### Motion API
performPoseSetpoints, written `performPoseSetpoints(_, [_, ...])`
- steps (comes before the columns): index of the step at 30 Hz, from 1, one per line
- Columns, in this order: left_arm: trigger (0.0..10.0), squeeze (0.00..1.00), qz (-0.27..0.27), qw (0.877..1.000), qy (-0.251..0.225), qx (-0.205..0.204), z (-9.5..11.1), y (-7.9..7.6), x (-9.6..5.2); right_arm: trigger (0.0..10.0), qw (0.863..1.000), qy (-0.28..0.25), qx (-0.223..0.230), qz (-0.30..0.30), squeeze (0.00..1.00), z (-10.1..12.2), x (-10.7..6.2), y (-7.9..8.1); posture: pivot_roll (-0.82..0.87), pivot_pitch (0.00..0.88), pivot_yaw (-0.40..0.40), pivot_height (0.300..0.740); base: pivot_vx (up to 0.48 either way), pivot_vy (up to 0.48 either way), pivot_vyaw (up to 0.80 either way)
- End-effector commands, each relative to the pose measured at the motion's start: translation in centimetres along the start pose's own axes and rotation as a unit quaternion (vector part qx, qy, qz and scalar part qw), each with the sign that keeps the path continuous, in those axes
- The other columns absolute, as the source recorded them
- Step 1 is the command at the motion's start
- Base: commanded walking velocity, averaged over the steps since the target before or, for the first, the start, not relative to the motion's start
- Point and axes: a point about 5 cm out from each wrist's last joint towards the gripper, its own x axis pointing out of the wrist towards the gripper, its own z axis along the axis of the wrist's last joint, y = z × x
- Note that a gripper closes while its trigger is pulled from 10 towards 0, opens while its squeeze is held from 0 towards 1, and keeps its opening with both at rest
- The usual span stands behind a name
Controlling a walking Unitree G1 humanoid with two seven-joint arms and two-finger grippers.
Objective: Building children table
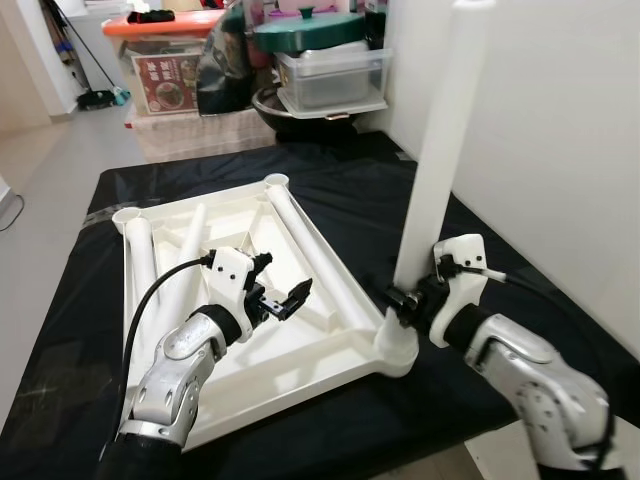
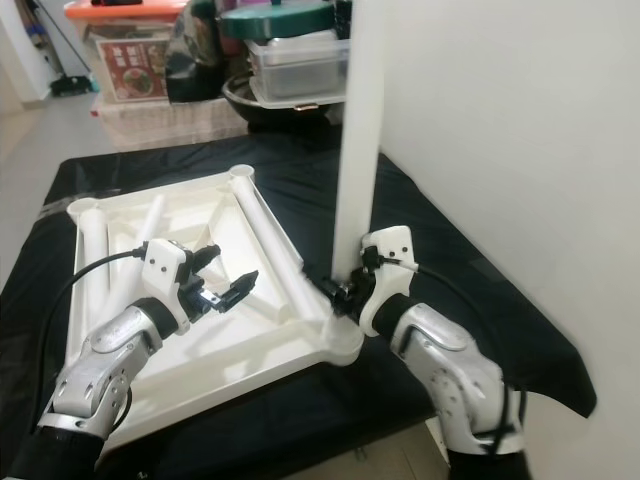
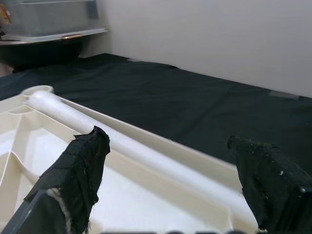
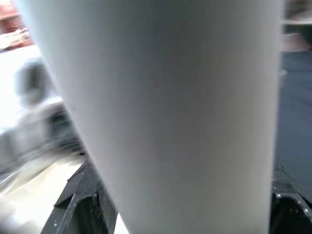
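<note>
Gripping the upright table leg (image 1: 436,150), right end effector (image 1: 405,300); left end effector (image 3: 170,180) gapes empty above tabletop (image 1: 300,350).

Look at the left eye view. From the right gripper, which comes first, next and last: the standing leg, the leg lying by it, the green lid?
1. Standing leg, in the right gripper.
2. Lying leg, to its left.
3. Green lid, far back.
</note>
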Motion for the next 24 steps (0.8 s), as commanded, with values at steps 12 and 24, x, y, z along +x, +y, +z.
performPoseSetpoints(12, [10.0, 0.00, 0.015, 1.000, 0.007, 0.002, -0.3, 0.4, -0.4, 0.0, 0.974, 0.053, 0.066, -0.212, 0.00, -3.5, 1.8, -4.3, -0.12, 0.000, -0.019, 0.740, 0.000, 0.000, 0.00])
performPoseSetpoints(24, [10.0, 0.00, 0.013, 1.000, 0.011, 0.002, -0.6, 0.2, -0.4, 10.0, 0.904, 0.050, 0.034, -0.424, 0.00, -2.7, 2.0, -4.0, -0.12, 0.000, -0.012, 0.740, 0.000, 0.000, 0.00])
